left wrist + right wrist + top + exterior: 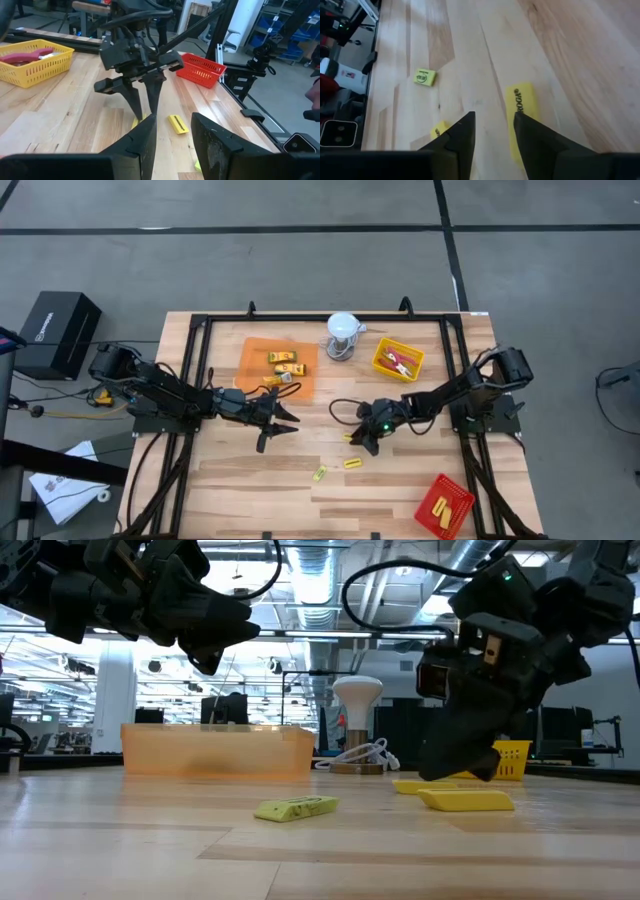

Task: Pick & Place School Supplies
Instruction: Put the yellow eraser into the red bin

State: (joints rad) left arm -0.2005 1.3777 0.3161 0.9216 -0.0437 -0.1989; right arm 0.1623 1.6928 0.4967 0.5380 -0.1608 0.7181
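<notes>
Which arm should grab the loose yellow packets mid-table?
Right. The right gripper hangs open beside the yellow packets, one in line with a fingertip in its wrist view; the left gripper sits farther off.

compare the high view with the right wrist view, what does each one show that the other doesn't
Only the high view shows the orange tray holding packets, the yellow basket, the red basket, the white domed object and the left gripper. Only the right wrist view shows the printed label on the yellow packet by the right arm's fingers. Both show the right gripper, jaws open, over loose yellow items on the wooden table.
</notes>
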